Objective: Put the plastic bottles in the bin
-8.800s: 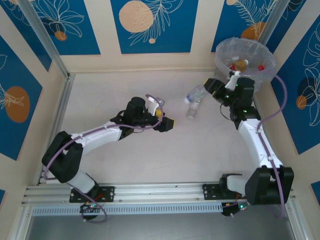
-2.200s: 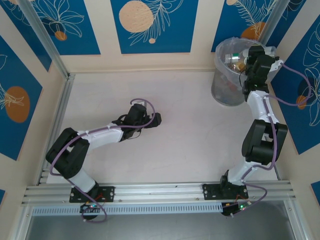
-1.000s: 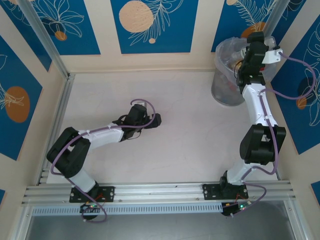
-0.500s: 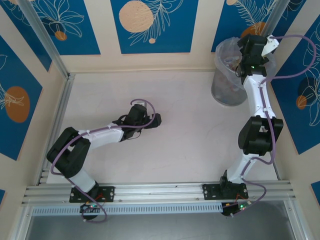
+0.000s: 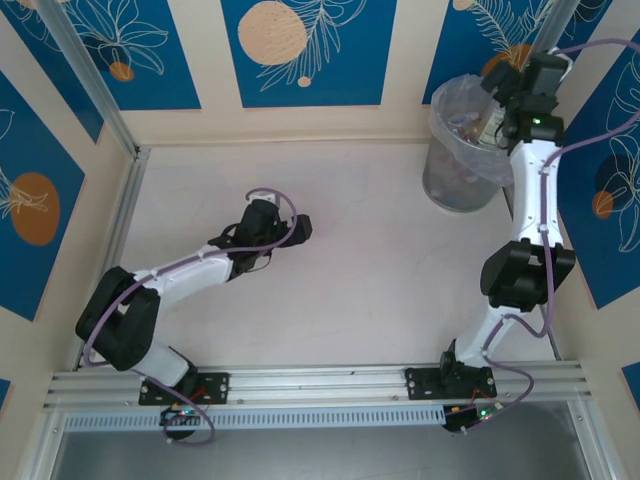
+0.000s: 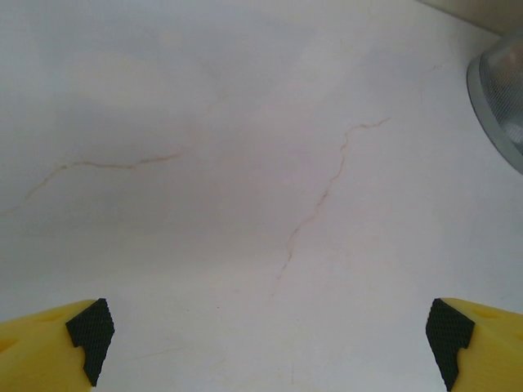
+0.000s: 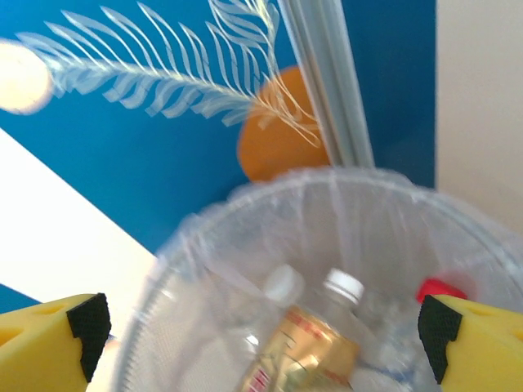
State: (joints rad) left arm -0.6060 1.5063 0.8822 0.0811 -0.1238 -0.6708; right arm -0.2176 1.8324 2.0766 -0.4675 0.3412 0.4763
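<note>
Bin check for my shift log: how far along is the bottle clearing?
Done: bottles lie inside the bin. In hand: nothing; the right tool hangs open above it, the left tool open over the table. Left: apparently no bottle to collect.

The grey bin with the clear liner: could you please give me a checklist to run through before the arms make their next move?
1. Right gripper free: ok, jaws wide apart above the bin, nothing between them.
2. Left gripper free: ok, jaws wide apart over the bare white table.
3. Round grey bin lined with a clear plastic bag upright: ok, at the table's far right corner.
4. Load inside the bin: ok, a clear plastic bottle with an orange-brown label lies below the rim.
5. Bottles left on the table: ok, none to be seen.
</note>
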